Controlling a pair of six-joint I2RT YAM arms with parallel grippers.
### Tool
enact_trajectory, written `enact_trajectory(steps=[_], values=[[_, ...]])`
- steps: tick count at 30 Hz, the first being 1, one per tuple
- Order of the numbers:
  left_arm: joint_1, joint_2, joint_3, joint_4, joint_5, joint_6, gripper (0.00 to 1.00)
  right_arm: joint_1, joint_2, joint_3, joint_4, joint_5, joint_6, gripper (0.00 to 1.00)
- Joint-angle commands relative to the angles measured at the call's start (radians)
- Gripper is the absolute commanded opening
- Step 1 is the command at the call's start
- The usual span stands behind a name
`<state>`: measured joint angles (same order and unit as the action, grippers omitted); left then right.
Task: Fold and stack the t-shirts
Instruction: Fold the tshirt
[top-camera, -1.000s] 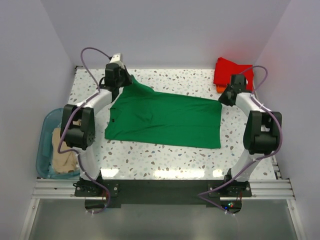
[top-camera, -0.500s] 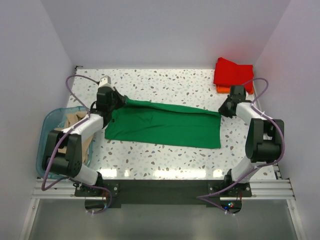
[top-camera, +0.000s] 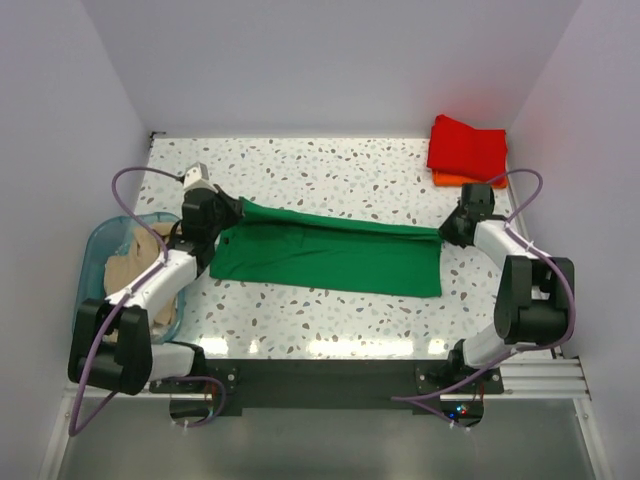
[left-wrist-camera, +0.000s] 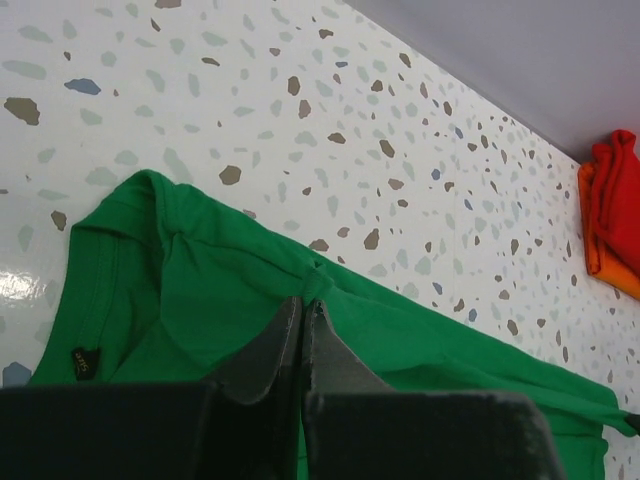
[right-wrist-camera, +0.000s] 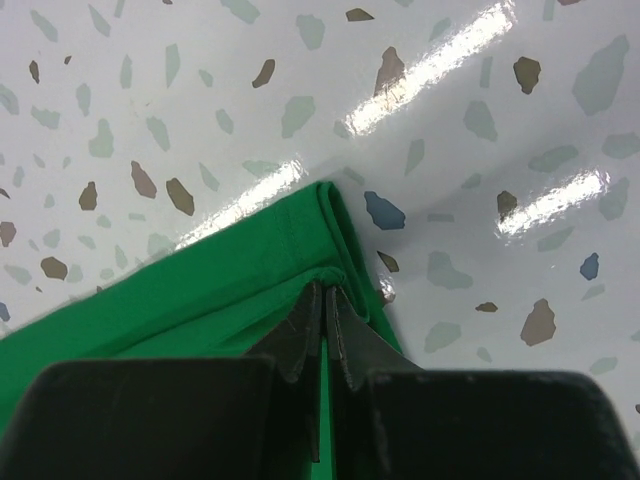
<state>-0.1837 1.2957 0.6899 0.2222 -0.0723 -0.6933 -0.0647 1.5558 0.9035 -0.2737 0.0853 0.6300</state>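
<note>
Pinching green shirt (top-camera: 330, 260) far-left edge in left gripper (left-wrist-camera: 303, 308) | clamping its far-right corner in right gripper (right-wrist-camera: 324, 292)

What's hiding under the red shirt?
An orange shirt. Only its edge peeks out from beneath the red shirt. The rest is covered, so how it's folded can't be seen.

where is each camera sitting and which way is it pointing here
Top external: fixed above and behind the arms, looking down on the table; both arms show, bases at the bottom.
Left wrist: on the left arm, looking past the left gripper, shut on the green t-shirt, toward the red t-shirt at the far right.
Right wrist: looking down past the right gripper, shut on that shirt's corner.
Shared: green t-shirt in all three; red one in top and left wrist.
</note>
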Motion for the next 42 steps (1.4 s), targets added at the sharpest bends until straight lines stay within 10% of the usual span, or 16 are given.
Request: enact_trajectory(steps=[1,12,26,42], values=[[0.003,-0.042,-0.030,0.009,-0.043,-0.003,0.00,-0.006,-0.051,-0.029,0.071,-0.001,0.022,0.00],[0.003,-0.122,-0.108,-0.001,-0.060,-0.011,0.00,-0.006,-0.138,-0.130,0.122,0.002,0.025,0.00],[0.003,-0.168,-0.199,0.012,-0.031,-0.017,0.02,-0.006,-0.273,-0.181,0.090,-0.056,-0.006,0.42],[0.003,-0.229,-0.318,0.029,-0.023,-0.092,0.14,0.045,-0.281,-0.219,0.119,-0.122,-0.007,0.42]])
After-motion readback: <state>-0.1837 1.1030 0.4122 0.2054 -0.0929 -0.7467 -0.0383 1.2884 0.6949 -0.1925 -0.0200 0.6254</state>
